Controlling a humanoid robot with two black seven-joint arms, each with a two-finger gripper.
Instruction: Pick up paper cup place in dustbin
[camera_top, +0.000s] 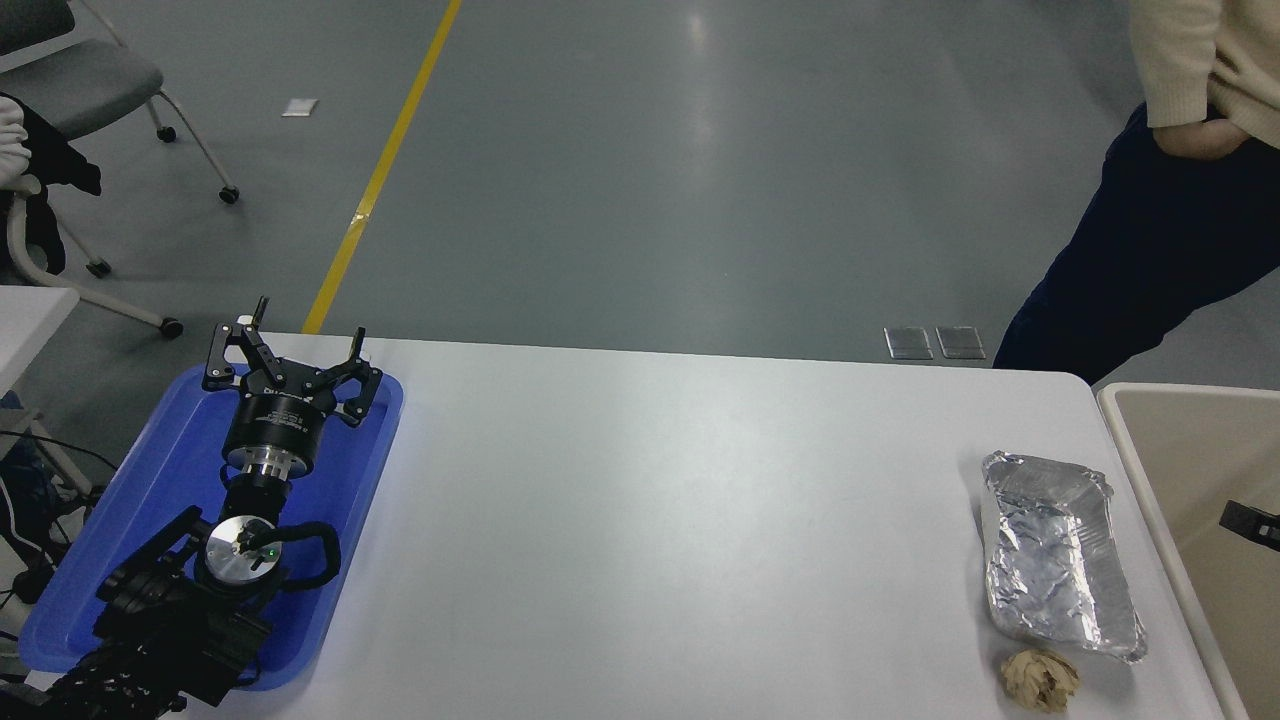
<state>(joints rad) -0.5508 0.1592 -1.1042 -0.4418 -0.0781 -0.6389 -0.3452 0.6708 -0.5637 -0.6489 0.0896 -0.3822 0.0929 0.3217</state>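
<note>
The white tabletop (650, 520) carries a crinkled silver foil packet (1058, 555) near its right end, with a crumpled tan paper ball (1041, 679) just beside the packet's near corner. Both lie between the open middle of the tabletop and the dustbin (1150, 470), which stands against the right end, its pale rounded rim showing at the picture's right edge. A shallow blue tray (340, 540) lies at the left end.

The left gripper (300, 345) is parked over the blue tray, pointing away from the camera; its jaws are spread apart and grasp nothing. Of the right gripper (1250, 522) only a small black part enters from the right edge, over the inside of the dustbin; whether its jaws are released or clenched cannot be told.

The paper cup is not visible anywhere on the tabletop or in the visible part of the dustbin, so its place relative to either set of jaws cannot be told. The visible beige inside of the dustbin shows no contents.

A person (1160, 200) in a cream sweater and dark trousers stands beyond the tabletop's far right corner. A grey wheeled chair (80, 80) stands on the floor beyond the left gripper, next to a yellow floor line (380, 180).
</note>
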